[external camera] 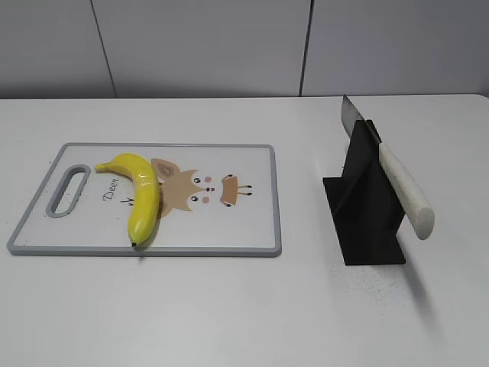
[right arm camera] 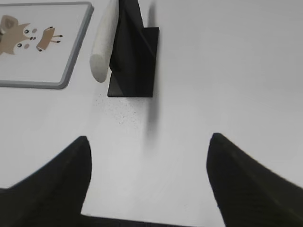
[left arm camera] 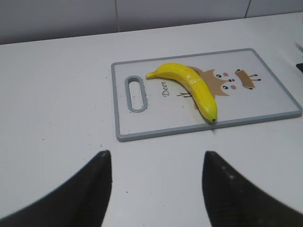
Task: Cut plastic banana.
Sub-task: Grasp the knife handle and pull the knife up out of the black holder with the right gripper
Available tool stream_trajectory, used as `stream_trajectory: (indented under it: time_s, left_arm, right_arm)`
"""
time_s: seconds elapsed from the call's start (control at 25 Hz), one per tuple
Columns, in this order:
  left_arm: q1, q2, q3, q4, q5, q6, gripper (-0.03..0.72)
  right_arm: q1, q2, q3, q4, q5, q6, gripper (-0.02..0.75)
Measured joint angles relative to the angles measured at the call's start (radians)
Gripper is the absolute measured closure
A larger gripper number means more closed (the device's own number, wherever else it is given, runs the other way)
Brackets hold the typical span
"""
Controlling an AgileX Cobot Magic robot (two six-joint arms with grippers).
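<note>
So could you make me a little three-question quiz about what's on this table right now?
1. True or false: the plastic banana lies on the cutting board.
2. Where does the knife rest? A) on the board B) in the black stand C) in a gripper
3. Fill in: the left gripper and right gripper are both ____.

Key: 1 true; 2 B; 3 open, holding nothing.

Open table (external camera: 229,306) surrounds the cutting board (external camera: 229,229) — only the knife stand (external camera: 367,214) obstructs.
</note>
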Motion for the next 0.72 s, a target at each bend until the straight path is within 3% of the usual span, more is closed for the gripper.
stream_trajectory:
  time_s: [0.32, 0.72]
  left_arm:
    - [0.0, 0.0, 0.0, 0.001, 0.0, 0.0, 0.105]
    - [0.0, 0.0, 0.0, 0.003, 0.0, 0.0, 0.105]
  right_arm:
    - [0.0, 0.294, -0.247, 0.004, 0.197, 0.002, 0.149]
    - [0.0, 0.526, -0.45, 0.004, 0.217, 0.002, 0.244]
